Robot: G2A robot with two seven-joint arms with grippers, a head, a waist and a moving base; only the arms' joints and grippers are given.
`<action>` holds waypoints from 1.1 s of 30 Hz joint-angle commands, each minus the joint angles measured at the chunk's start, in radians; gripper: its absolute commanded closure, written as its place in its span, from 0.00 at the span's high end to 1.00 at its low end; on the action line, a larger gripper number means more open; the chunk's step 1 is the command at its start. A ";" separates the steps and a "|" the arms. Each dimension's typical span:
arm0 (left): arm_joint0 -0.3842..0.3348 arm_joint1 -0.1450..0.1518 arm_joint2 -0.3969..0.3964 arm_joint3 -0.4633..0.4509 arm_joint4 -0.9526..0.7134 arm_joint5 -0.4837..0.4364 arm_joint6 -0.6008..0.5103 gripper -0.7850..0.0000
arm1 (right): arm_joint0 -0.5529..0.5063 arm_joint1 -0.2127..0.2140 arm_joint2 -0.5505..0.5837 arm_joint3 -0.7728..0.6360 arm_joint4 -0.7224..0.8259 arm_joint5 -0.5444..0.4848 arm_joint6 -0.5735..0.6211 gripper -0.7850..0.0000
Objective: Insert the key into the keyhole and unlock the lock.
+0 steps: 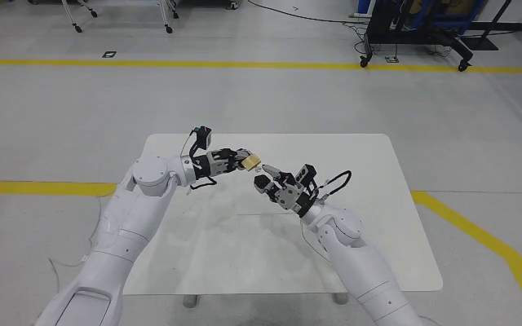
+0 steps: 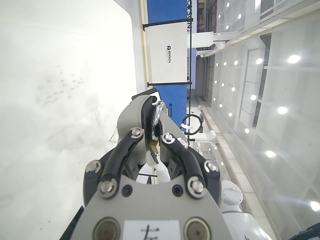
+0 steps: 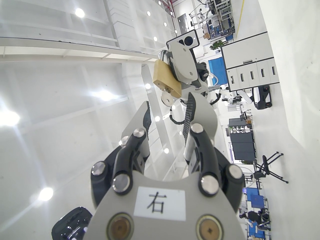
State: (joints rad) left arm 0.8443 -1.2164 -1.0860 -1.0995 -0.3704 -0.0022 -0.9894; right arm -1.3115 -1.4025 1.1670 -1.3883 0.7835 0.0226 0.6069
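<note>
A brass padlock (image 1: 250, 162) hangs in the air above the white table (image 1: 367, 244), with my left gripper (image 1: 241, 160) shut on it. In the left wrist view its silver shackle (image 2: 159, 111) and a bit of brass show between the pads of the left gripper (image 2: 155, 118). In the right wrist view the padlock (image 3: 166, 78) has a silver key (image 3: 167, 99) sticking out of its bottom face. My right gripper (image 3: 169, 103) is open just short of the key's round head, which lies in line with the gap between the fingers. In the top view, the right gripper (image 1: 263, 173) is close to the lock.
Both arms meet over the middle of the table, well above its surface. Yellow floor lines (image 1: 245, 63) run behind and beside the table. A black wheeled frame (image 1: 416, 37) stands far back right.
</note>
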 commanded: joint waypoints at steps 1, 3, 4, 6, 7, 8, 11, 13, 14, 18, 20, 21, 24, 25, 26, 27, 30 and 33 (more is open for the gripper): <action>0.000 0.000 0.000 -0.001 0.002 0.001 0.000 0.00 | 0.003 0.000 -0.001 0.003 0.002 0.004 -0.007 0.33; 0.000 0.001 0.000 -0.003 0.005 0.001 -0.002 0.00 | 0.007 -0.001 -0.003 0.007 0.005 0.006 -0.011 0.29; 0.000 0.001 0.000 -0.003 0.005 0.001 -0.002 0.00 | 0.009 -0.001 -0.006 0.008 0.004 0.007 -0.014 0.27; 0.000 0.001 0.001 -0.005 0.006 0.003 -0.002 0.00 | 0.012 -0.002 -0.010 0.010 0.002 0.007 -0.019 0.22; 0.000 0.001 0.002 -0.006 0.007 0.002 -0.002 0.00 | 0.013 -0.002 -0.012 0.011 0.001 0.007 -0.020 0.22; 0.000 0.001 0.002 -0.007 0.007 0.003 -0.002 0.00 | 0.014 -0.002 -0.013 0.012 0.000 0.007 -0.022 0.21; 0.001 0.001 0.003 -0.009 0.009 0.002 -0.002 0.00 | 0.020 -0.003 -0.017 0.016 0.001 0.010 -0.028 0.22; 0.001 0.002 0.002 -0.010 0.010 0.000 -0.002 0.00 | 0.025 -0.004 -0.020 0.020 0.005 0.012 -0.030 0.22; 0.002 0.002 0.001 -0.011 0.010 0.000 -0.003 0.00 | 0.027 -0.004 -0.021 0.022 0.005 0.011 -0.030 0.21; 0.004 0.003 -0.001 -0.014 0.014 -0.002 0.000 0.00 | 0.033 -0.005 -0.025 0.029 0.010 0.010 -0.029 0.07; 0.006 0.004 -0.001 -0.017 0.016 -0.004 0.002 0.00 | 0.035 -0.006 -0.028 0.032 0.012 0.010 -0.029 0.01; 0.007 0.004 -0.001 -0.019 0.018 -0.005 0.002 0.00 | 0.036 -0.006 -0.029 0.034 0.015 0.010 -0.028 0.00; 0.008 0.004 0.003 -0.023 0.028 -0.004 0.006 0.00 | 0.038 -0.007 -0.029 0.040 0.030 0.010 -0.026 0.00; 0.008 0.004 0.004 -0.024 0.029 -0.004 0.007 0.00 | 0.038 -0.008 -0.029 0.042 0.034 0.010 -0.026 0.00; 0.009 0.004 0.004 -0.025 0.031 -0.005 0.008 0.00 | 0.038 -0.008 -0.030 0.044 0.038 0.011 -0.024 0.00; 0.009 0.004 0.005 -0.025 0.034 -0.006 0.010 0.00 | 0.039 -0.008 -0.029 0.046 0.045 0.014 -0.020 0.00; 0.011 0.005 0.008 -0.033 0.054 -0.023 0.019 0.00 | 0.042 -0.009 -0.026 0.060 0.092 0.040 0.015 0.00; 0.018 0.006 0.013 -0.047 0.085 -0.045 0.035 0.00 | 0.054 -0.009 -0.020 0.087 0.154 0.083 0.071 0.00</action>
State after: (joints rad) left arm 0.8598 -1.2107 -1.0741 -1.1418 -0.2973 -0.0399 -0.9611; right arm -1.2615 -1.4119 1.1450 -1.3103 0.9164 0.0906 0.6583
